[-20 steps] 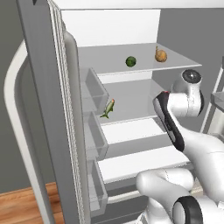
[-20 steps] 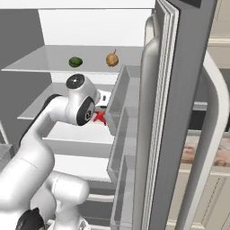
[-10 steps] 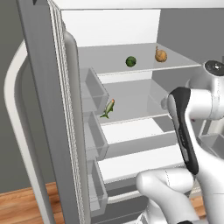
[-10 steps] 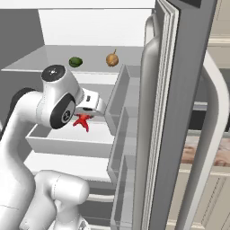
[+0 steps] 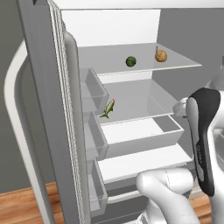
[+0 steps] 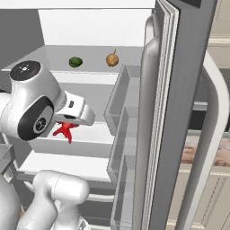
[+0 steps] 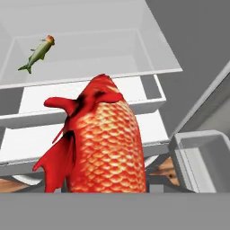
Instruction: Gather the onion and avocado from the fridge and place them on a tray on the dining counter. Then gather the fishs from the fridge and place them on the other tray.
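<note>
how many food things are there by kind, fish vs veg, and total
fish: 2, a red fish in the gripper and a green fish on the fridge shelf
onion: 1
avocado: 1
total: 4

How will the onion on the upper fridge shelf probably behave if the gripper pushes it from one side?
The onion looks round, so it would likely roll rather than slide. It sits on a smooth flat shelf with no visible lip in front, so it might roll off. The avocado lies apart beside it and might get bumped.
</note>
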Available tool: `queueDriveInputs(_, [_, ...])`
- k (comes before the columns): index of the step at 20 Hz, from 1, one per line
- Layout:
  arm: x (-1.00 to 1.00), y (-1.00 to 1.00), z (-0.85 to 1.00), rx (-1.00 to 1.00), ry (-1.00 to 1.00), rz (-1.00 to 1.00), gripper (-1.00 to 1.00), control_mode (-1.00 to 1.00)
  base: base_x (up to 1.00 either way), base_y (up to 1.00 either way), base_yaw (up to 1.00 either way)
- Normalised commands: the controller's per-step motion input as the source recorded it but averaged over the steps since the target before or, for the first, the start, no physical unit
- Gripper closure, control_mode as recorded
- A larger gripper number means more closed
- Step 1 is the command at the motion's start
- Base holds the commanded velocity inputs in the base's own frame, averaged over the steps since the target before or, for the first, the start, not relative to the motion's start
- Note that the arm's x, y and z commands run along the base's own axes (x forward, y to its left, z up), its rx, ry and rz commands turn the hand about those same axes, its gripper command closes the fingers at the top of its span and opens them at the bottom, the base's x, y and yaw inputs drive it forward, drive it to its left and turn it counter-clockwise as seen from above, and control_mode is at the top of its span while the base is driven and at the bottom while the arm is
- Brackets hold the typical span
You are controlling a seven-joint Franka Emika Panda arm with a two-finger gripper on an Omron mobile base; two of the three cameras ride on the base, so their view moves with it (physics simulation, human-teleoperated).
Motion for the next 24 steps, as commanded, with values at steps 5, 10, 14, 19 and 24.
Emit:
queueDriveInputs(5, [-0.03,0.0,0.0,0.0,0.0,0.0,1.0,-1.0,0.0,0.0,0.0])
queueDriveInputs(10, [-0.08,0.0,0.0,0.0,-0.01,0.0,1.0,1.0,-0.1,0.0,0.0])
queueDriveInputs(14, [0.0,0.0,0.0,0.0,0.0,0.0,1.0,1.0,-0.91,0.18,-0.06])
queueDriveInputs(19, [0.0,0.0,0.0,0.0,0.0,0.0,1.0,1.0,-0.95,0.4,-0.15])
queueDriveInputs(24, [0.0,0.0,0.0,0.0,0.0,0.0,1.0,1.0,-0.83,0.63,-0.19])
